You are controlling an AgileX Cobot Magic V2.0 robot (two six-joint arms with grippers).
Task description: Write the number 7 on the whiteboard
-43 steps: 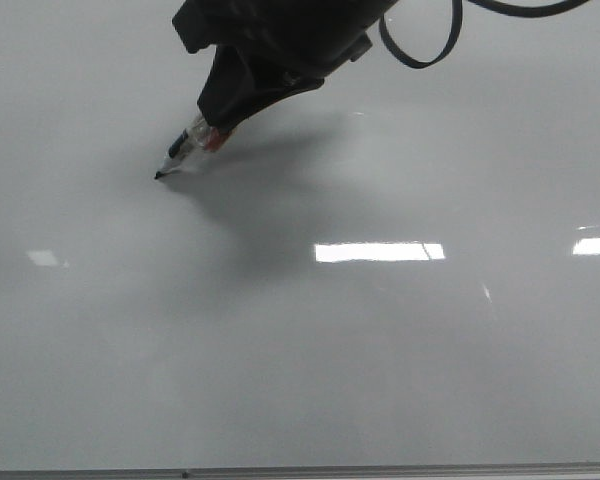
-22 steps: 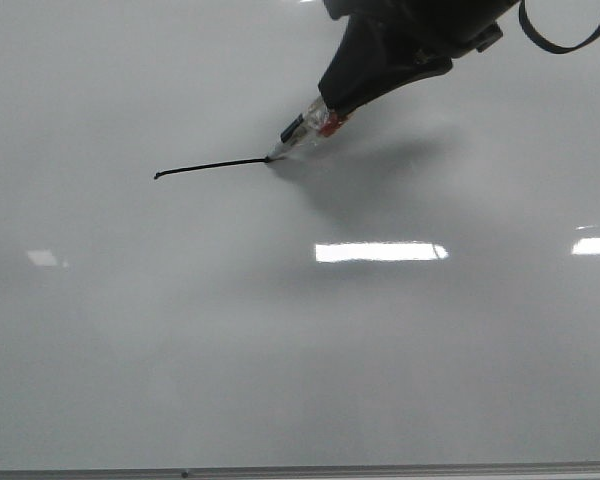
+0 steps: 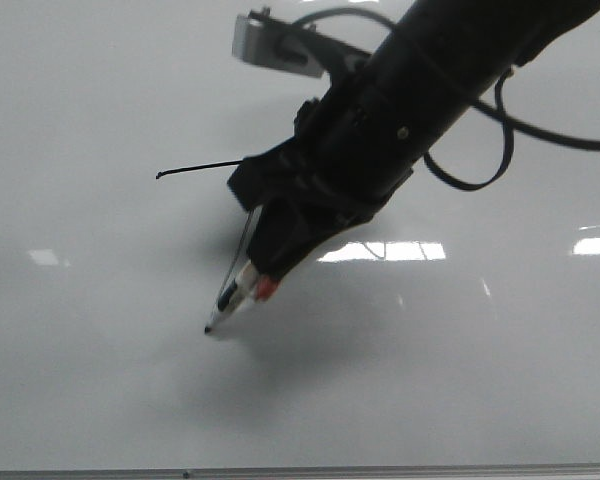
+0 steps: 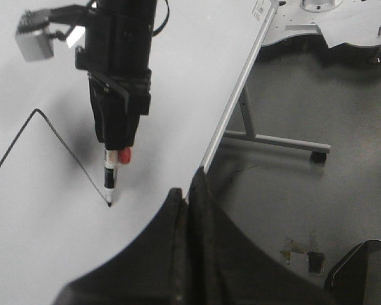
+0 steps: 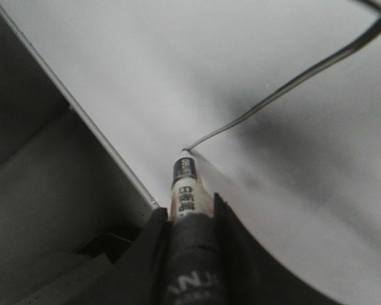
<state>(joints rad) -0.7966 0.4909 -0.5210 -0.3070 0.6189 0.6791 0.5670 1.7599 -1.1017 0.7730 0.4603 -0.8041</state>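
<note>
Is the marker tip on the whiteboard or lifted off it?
On it, as far as visible. The marker tip meets the whiteboard at the end of the number 7's slanting stroke.

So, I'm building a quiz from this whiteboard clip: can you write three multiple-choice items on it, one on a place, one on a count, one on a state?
1. Where is the marker tip?
A. at the lower end of the slanting stroke
B. at the free end of the top stroke
C. off the board

2. How many strokes make up the number 7?
A. one
B. two
C. four

3. How is the left gripper?
A. shut on a marker
B. wide open
C. shut, holding nothing

Answers:
1 A: in the left wrist view the tip sits where the slanting line ends on the whiteboard.
2 B: a short top stroke joins one longer slant.
3 C: its jaws meet with nothing between them; the right gripper holds the marker.
</note>
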